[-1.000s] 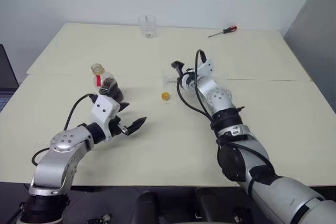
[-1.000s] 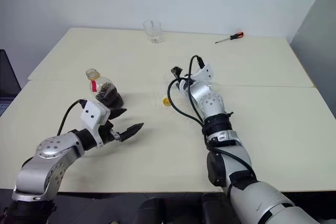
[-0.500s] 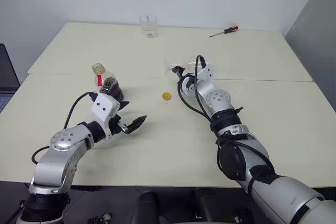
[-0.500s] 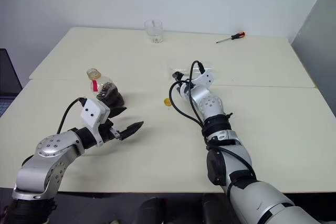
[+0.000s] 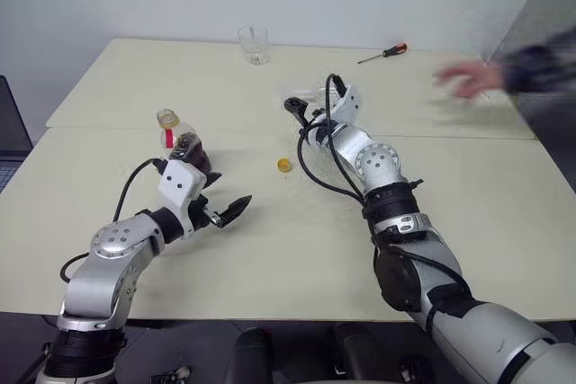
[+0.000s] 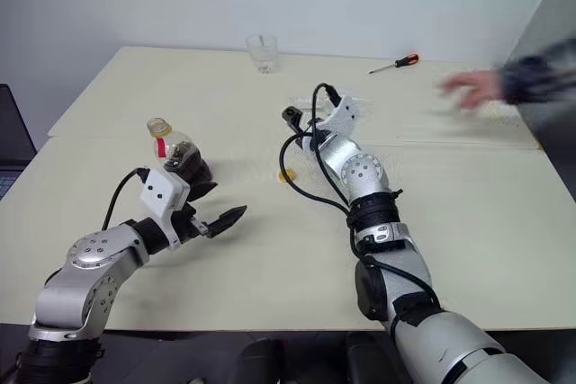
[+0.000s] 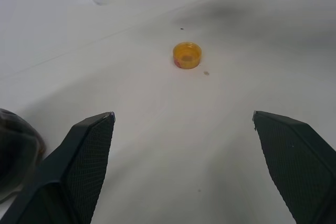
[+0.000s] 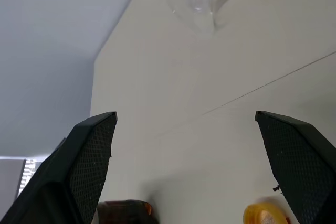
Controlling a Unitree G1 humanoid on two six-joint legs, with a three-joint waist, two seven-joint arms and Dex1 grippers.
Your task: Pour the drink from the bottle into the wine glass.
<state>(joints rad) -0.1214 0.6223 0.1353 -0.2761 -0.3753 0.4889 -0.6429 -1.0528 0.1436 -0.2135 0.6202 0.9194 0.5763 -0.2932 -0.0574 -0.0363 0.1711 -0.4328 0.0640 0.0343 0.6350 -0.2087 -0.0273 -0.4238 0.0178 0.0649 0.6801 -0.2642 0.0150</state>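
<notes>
So a person's hand (image 5: 468,78) just blurred in at 2 o'clock of the table (image 5: 270,240). The right gripper (image 8: 185,114) has rolled and is spread wide, holding nothing. The wine glass (image 8: 195,4) looks to be lying on its side just past it, at 1 o'clock from the yellow cap (image 5: 284,165). The left gripper (image 7: 184,114) is spread too, empty. The uncapped bottle (image 5: 180,139) stands at 9 o'clock of the cap, drink inside. My guess is no pouring until the glass is upright.

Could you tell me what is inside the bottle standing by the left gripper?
The bottle is uncapped and holds dark brown drink in its lower body. The left gripper covers its base, so the exact fill level cannot be seen.
</notes>
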